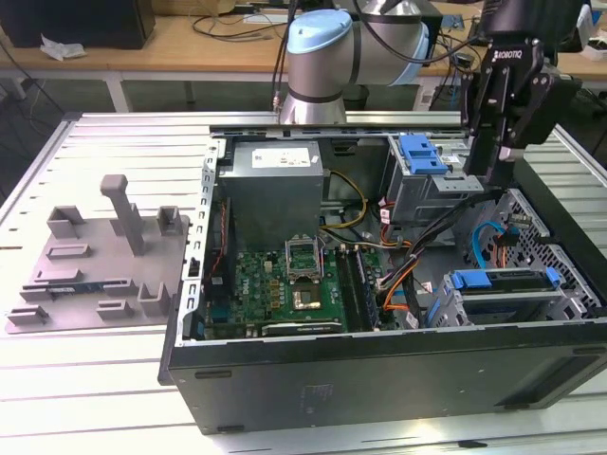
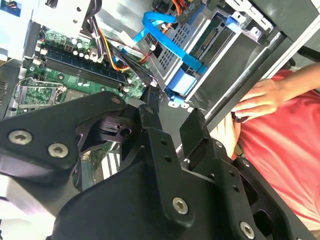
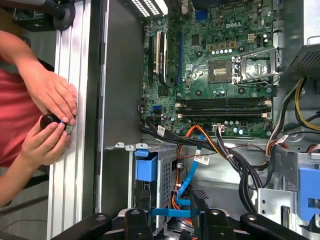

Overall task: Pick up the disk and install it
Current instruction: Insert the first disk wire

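**Empty gripper over the open case, disk lying in the corner bay**

From my station I see the black two-finger gripper (image 1: 482,169) hanging over the far side of the open black computer case (image 1: 379,384). It is just beside the grey metal cage with the blue plastic latch (image 1: 423,156). In the second wrist view its fingers (image 2: 196,131) stand well spread with nothing between them, so I am carrying nothing.

The disk (image 1: 510,282), a flat rectangular drive in a blue plastic carrier frame, lies in the smaller grey perforated bay. That bay is in the case's near corner on the exterior view's right, apart from the gripper. I cannot tell whether the disk is pushed home or only resting there.

With the fingers empty and off the disk, I judge the pick-up and placing already done, though I am not sure of it.

A grasp there would call for a square descent onto the carrier's edges. It must clear the flat blue cable (image 2: 175,45) looping just beside the bay. A person's hands (image 3: 50,100) rest on the slotted aluminium table (image 3: 70,175) outside the case wall, so I would keep speeds low.
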